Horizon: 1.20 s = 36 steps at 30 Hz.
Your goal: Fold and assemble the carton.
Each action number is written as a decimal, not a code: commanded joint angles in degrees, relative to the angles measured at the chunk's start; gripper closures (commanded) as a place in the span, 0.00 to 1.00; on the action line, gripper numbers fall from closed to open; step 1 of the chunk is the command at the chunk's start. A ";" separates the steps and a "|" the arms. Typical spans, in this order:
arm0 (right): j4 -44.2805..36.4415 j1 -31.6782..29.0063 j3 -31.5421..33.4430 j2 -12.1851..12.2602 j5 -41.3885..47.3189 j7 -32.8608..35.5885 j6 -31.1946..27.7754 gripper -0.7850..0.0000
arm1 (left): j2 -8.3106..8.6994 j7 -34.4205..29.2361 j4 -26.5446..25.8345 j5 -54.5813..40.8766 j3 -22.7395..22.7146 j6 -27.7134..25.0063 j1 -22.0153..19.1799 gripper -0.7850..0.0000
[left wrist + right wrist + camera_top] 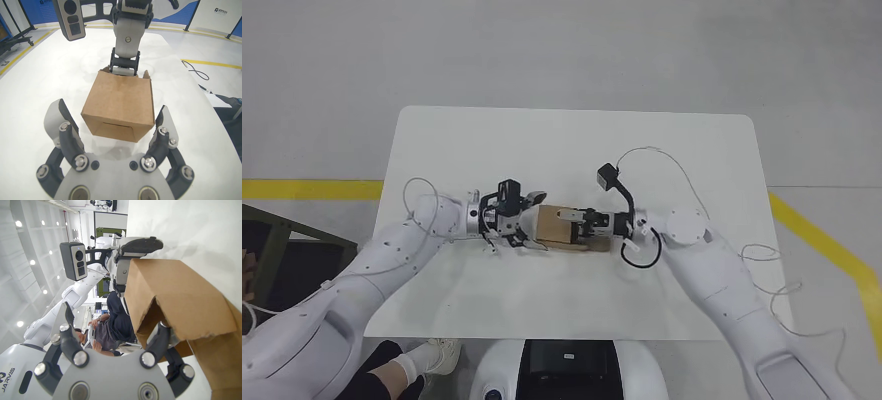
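Observation:
A brown carton [560, 227] lies on its side in the middle of the white table [642, 140], between my two grippers. My left gripper [113, 106] is open, its fingers [62, 113] standing on either side of the carton's [121, 102] near end without touching it; that end shows a recessed flap with a slit. At the opposite end my right gripper [113, 317] is open. One of its fingers [162, 330] is inside the carton's [179, 291] loose flapped end, the other [66, 315] outside in the air. From above, the left gripper [526, 226] and right gripper [582, 222] face each other.
A thin black cable [198, 73] lies on the floor past the table's edge. Bare white tabletop [47, 66] surrounds the carton on all sides. Yellow tape lines [302, 188] mark the floor past the table.

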 commanded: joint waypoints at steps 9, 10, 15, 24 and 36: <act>-20.29 -12.85 9.47 3.72 -7.26 -4.63 5.30 0.00 | -0.38 0.89 0.23 3.59 -0.52 -0.82 -0.85 0.00; -21.52 -13.83 10.20 3.96 -7.59 -4.83 5.58 0.00 | -0.48 0.85 0.22 3.64 -0.57 -0.74 -0.81 0.00; -24.76 -17.60 12.80 4.85 -8.06 -4.82 6.71 0.00 | -1.07 -0.83 0.55 3.00 -1.02 -0.06 -0.54 0.00; -26.72 -20.39 12.38 5.56 -9.40 -2.54 9.66 0.00 | -2.01 -3.30 0.55 2.11 -1.79 -0.41 -0.42 0.00; -20.97 -16.84 9.98 5.17 -6.80 -3.22 6.78 0.00 | -2.78 -4.86 0.37 2.46 -2.58 -1.55 -0.11 0.00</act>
